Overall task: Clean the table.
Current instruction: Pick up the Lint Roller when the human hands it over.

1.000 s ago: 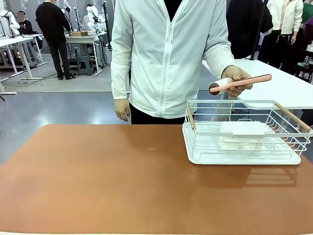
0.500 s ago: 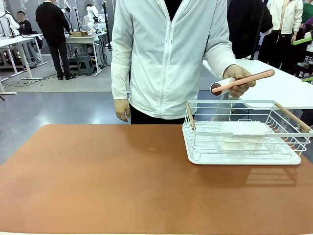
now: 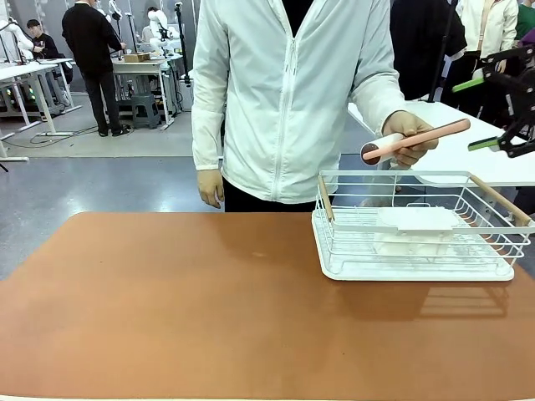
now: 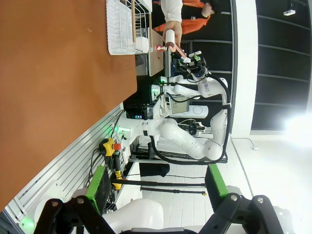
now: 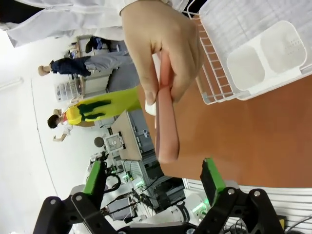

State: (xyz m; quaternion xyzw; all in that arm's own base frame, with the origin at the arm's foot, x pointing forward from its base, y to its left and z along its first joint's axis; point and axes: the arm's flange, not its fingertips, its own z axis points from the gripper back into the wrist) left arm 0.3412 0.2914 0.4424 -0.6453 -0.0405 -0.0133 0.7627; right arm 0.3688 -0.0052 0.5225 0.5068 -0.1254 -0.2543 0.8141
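While a person's hand [image 3: 407, 127] holds a pink-handled, white-headed roller [image 3: 435, 133] above the white wire basket [image 3: 401, 273] at right of the frame, the right arm's jaws hang wide open and empty at the upper right edge; the left arm's jaws gape empty too. The matte reddish-brown surface [image 3: 184, 309] spans the lower frame.

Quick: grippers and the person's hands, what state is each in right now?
Left gripper: open, empty.
Right gripper: open, not gripping, close to the lint roller.
Person's raised hand: holding the lint roller.
Person's other hand: empty, hanging.
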